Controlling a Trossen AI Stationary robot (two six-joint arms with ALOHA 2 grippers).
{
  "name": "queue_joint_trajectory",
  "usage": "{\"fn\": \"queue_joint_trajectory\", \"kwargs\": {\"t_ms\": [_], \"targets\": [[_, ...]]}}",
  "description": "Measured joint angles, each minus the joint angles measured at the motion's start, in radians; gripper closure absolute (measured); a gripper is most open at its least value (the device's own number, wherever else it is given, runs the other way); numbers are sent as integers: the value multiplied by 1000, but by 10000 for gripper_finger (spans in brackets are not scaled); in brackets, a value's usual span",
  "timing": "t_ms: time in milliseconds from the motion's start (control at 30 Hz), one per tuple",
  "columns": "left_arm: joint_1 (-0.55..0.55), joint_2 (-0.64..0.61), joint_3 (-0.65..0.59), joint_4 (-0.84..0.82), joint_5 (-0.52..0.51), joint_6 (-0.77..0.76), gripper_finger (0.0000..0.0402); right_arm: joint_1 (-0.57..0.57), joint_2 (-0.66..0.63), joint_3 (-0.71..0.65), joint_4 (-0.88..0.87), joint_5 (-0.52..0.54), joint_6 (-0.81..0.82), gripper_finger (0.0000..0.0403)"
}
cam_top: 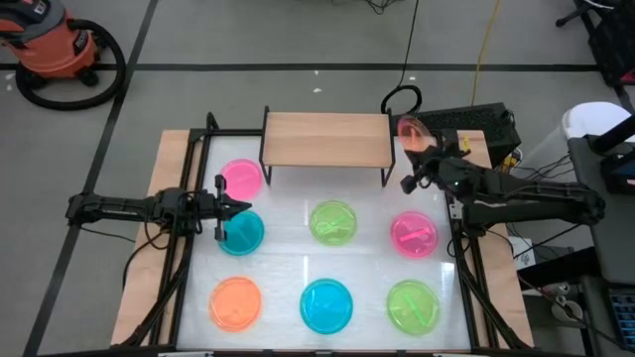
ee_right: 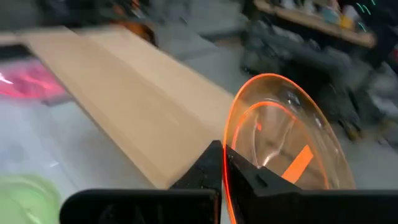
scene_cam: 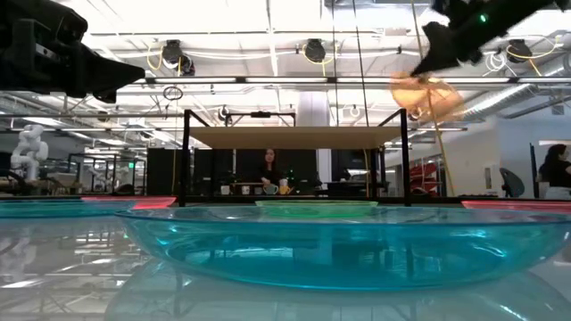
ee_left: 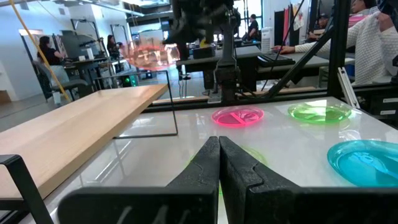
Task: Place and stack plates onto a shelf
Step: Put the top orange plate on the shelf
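Translucent round orange plate (ee_right: 283,143) in right pincer (ee_right: 222,163), beside light-wood shelf (ee_right: 124,87).

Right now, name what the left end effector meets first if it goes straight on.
Likely the middle green plate, straight ahead of the shut left end effector. It seems raised, so it may pass over toward the far pink plate; depth unclear.

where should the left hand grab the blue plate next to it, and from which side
Pinch the raised rim of the blue plate on its left edge, the side nearest the left hand. The plate lies flat on the table, so only the thin upturned rim offers a hold. Come from above with one finger inside the rim, probably.
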Motion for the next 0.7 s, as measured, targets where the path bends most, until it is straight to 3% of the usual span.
{"fn": "queue_joint_trajectory", "kwargs": {"t_ms": [300, 700], "targets": [[0, 0, 0, 0, 0, 0, 398, 0, 212, 68, 300, -259, -298, 403], [0, 0, 0, 0, 0, 0, 398, -52, 499, 112, 360, -263, -463, 403]]}}
